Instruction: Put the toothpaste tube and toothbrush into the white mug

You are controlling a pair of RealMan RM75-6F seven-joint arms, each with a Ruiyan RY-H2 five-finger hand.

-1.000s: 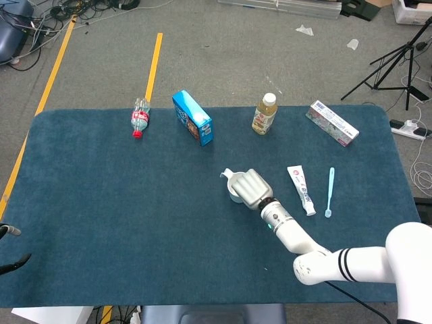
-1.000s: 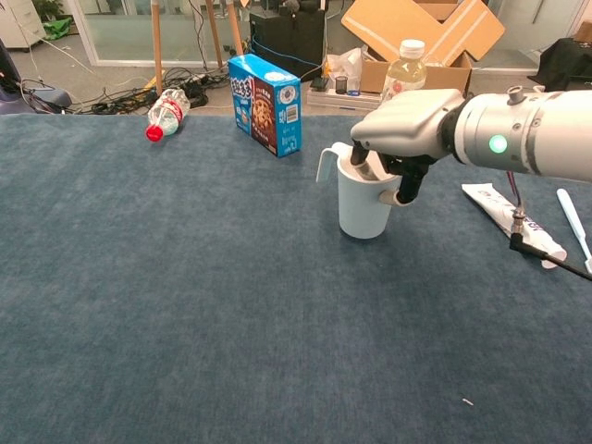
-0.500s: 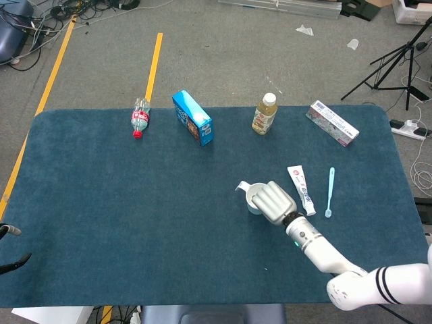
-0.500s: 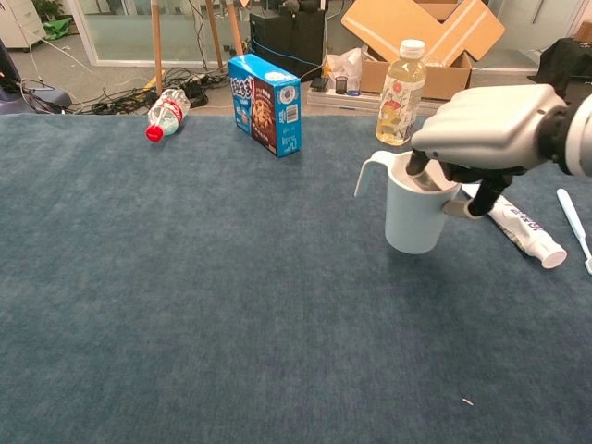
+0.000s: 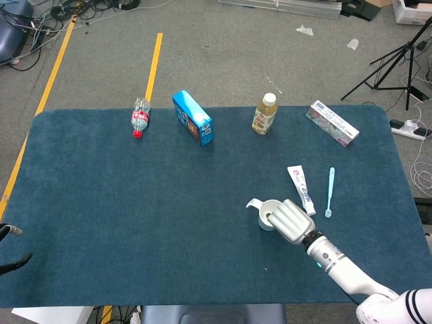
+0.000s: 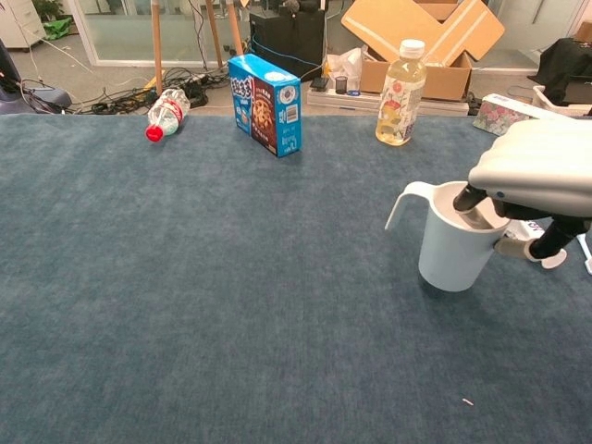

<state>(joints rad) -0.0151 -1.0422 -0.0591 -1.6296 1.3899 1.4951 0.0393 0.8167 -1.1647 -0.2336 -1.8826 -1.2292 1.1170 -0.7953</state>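
The white mug (image 5: 265,213) (image 6: 451,250) stands upright, handle to the left, just left of the toothpaste tube (image 5: 302,190). My right hand (image 5: 291,220) (image 6: 539,169) grips the mug's rim on its right side, fingers (image 6: 474,199) inside and thumb outside. Whether the mug touches the cloth I cannot tell. The light blue toothbrush (image 5: 329,192) lies to the right of the tube. In the chest view the hand hides most of the tube; only its cap end (image 6: 554,260) shows. Only dark fingertips of my left hand (image 5: 9,247) peek in at the left edge, apart and holding nothing.
Along the far side of the blue cloth table (image 5: 121,202) are a lying plastic bottle (image 5: 140,117), a blue snack box (image 5: 192,118), a juice bottle (image 5: 264,113) and a tissue box (image 5: 332,123). A light stand (image 5: 398,57) is on the floor beyond the right corner.
My right hand has carried the mug to the right and toward me, from the table's middle to beside the toothpaste tube. The tube and toothbrush have not moved.
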